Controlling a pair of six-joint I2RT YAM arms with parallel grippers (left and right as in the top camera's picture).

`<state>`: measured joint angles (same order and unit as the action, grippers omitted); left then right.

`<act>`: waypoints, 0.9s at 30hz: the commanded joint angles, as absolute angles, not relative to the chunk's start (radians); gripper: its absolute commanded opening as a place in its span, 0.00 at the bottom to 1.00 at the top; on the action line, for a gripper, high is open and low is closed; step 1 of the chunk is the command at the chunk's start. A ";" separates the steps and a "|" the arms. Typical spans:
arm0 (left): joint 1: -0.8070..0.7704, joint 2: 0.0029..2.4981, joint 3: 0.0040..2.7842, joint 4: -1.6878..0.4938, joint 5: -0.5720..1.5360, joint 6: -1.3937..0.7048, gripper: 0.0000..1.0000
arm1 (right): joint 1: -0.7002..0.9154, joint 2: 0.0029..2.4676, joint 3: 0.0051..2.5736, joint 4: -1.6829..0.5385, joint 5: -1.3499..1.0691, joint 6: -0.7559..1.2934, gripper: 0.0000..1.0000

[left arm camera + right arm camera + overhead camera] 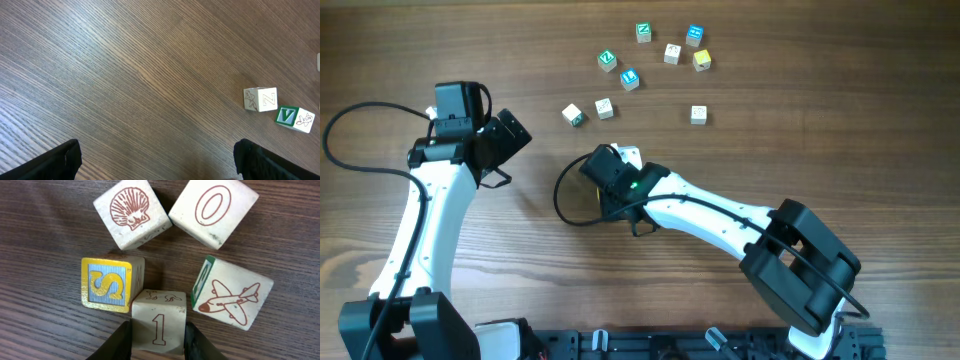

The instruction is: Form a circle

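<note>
Dark brown wood-grain table (820, 150) fills every view; soft, even light.

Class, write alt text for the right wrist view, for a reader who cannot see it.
The right pincer grips a cream cube marked 1, the nearest of five letter cubes in a rough ring on a wooden table; the others show a yellow-framed S, a shell, an O and an aeroplane.

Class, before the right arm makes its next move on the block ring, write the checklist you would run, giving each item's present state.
1. Grip of right tool on 1 cube: ok.
2. 1 cube touching S cube: ok.
3. 1 cube meeting aeroplane cube: not ok, narrow gap.
4. Contact of shell cube with O cube: ok.
5. State of left tool: ok, open and empty.
6. All five seen from overhead: cannot tell, right arm hides them.
</note>
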<state>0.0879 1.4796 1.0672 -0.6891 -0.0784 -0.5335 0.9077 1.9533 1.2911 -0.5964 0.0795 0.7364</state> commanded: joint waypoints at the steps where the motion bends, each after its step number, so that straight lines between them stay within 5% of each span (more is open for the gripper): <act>1: 0.090 1.473 1.079 -0.688 -0.084 -0.532 1.00 | 0.905 1.967 1.303 -0.592 0.083 0.736 0.34; 7: 0.090 1.473 1.079 -0.688 -0.084 -0.532 1.00 | 0.905 1.967 1.303 -0.592 0.083 0.735 0.47; 19: 0.090 1.473 1.079 -0.688 -0.084 -0.532 1.00 | 0.886 1.805 1.332 -0.593 0.101 0.680 0.43; 27: 0.090 1.473 1.079 -0.688 -0.084 -0.532 1.00 | 0.687 1.753 1.331 -0.693 0.160 0.653 0.43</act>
<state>0.0879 1.4796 1.0672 -0.6891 -0.0788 -0.5335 0.7567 1.7592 1.3201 -0.6548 0.1211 0.6811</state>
